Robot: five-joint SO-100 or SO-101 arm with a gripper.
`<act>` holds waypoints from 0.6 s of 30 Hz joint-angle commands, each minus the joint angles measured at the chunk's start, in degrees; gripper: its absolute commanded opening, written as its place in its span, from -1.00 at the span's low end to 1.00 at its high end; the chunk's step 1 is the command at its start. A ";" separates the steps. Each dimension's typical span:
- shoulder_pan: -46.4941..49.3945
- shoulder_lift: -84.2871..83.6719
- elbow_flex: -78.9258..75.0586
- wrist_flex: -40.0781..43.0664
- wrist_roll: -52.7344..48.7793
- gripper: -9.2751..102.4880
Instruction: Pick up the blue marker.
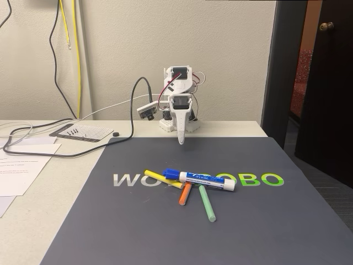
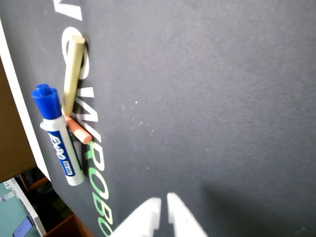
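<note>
The blue marker (image 1: 205, 178) lies on its side on the dark mat (image 1: 165, 232), its white barrel pointing right and its blue cap (image 1: 171, 174) to the left in the fixed view. It rests over a yellow stick (image 1: 156, 178) and an orange stick (image 1: 185, 194), with a green stick (image 1: 207, 202) beside them. My gripper (image 1: 180, 142) hangs tip-down near the mat's far edge, well behind the marker, shut and holding nothing. In the wrist view the marker (image 2: 61, 150) lies at the left, far from my gripper (image 2: 164, 201) at the bottom edge.
The mat carries large printed letters (image 1: 259, 179). On the white table (image 1: 38, 221) to the left in the fixed view lie papers (image 1: 19, 165) and black cables (image 1: 66, 152). A dark door (image 1: 325, 83) stands at the right.
</note>
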 commanded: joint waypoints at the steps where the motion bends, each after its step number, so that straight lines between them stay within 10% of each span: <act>1: -0.26 3.25 -0.35 -0.88 0.18 -0.83; 18: -0.09 3.25 -0.35 -0.88 0.44 -0.83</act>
